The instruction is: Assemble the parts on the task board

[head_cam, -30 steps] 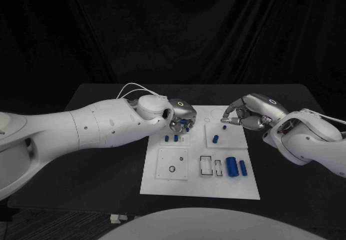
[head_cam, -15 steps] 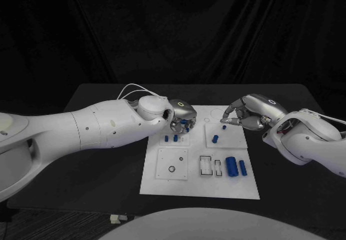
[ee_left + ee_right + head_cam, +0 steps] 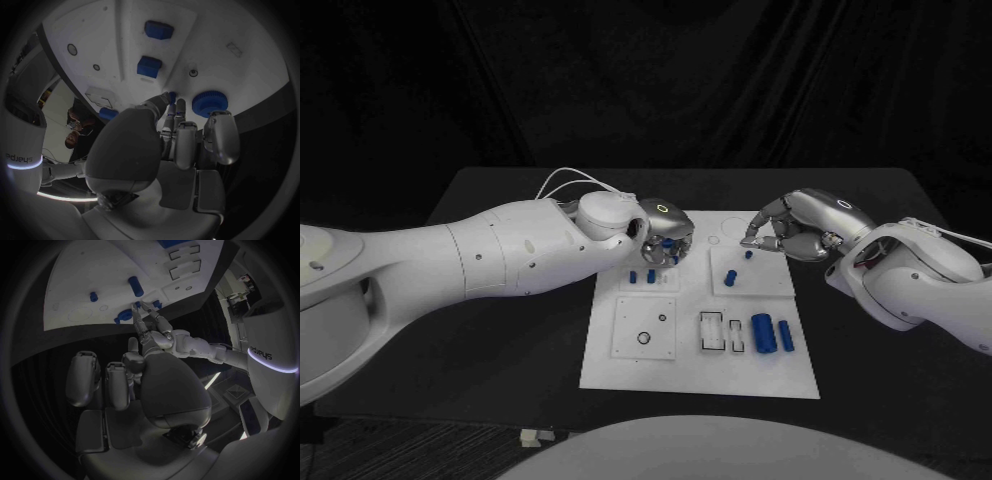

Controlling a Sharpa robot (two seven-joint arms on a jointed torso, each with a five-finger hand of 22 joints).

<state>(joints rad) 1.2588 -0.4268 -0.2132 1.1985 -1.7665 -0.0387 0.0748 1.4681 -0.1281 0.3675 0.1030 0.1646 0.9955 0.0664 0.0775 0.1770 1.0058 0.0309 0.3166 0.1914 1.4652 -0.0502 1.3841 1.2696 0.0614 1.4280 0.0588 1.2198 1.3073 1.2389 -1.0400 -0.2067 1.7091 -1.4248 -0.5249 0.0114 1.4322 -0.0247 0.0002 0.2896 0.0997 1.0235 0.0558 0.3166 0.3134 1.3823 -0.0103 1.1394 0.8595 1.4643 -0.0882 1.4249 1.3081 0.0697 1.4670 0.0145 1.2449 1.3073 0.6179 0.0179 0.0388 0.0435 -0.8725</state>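
The white task board lies mid-table. My left hand hovers over its far left panel, thumb and a finger pinching a small blue peg at the board's surface. A blue round gear and two blue blocks sit nearby. Two short blue parts stand on that panel. My right hand hangs over the far right panel with bent fingers and nothing in them. One fingertip is well above a small blue part. Another blue part stands nearer.
A large blue cylinder and a thinner one lie at the board's near right, beside two rectangular slots. A black ring sits on the near left panel. Black table surrounds the board.
My right hand has stayed still over the small blue part. The left hand has hardly moved.
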